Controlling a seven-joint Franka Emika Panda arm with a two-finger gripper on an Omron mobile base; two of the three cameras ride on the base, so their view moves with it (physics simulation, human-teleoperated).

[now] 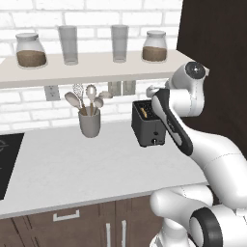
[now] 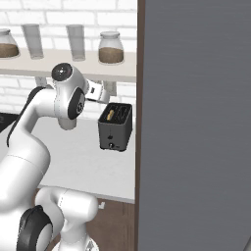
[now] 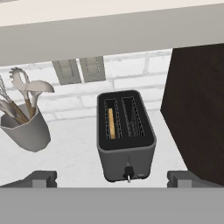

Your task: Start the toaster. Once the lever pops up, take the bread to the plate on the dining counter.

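The dark toaster (image 1: 148, 126) stands on the white counter against the brick wall, beside a tall dark cabinet. The bread (image 3: 111, 123) sits down in its left slot, with only a thin tan edge showing; in the left base view the bread (image 1: 144, 114) is a small tan sliver. A small dark lever knob (image 3: 128, 172) sits low on the toaster's (image 3: 127, 135) front. My gripper (image 3: 111, 179) hovers above and in front of the toaster, open wide, with nothing between its fingers (image 3: 41, 178). From the right base, the gripper (image 2: 101, 94) hangs just under the shelf, above the toaster (image 2: 115, 128). The plate and the dining counter are out of view.
A grey utensil cup (image 1: 89, 123) with spoons and a whisk stands left of the toaster. A shelf (image 1: 96, 70) with jars and glasses runs close above the hand. The dark cabinet (image 1: 217, 53) walls off the right side. A black cooktop (image 1: 7, 159) lies at the far left.
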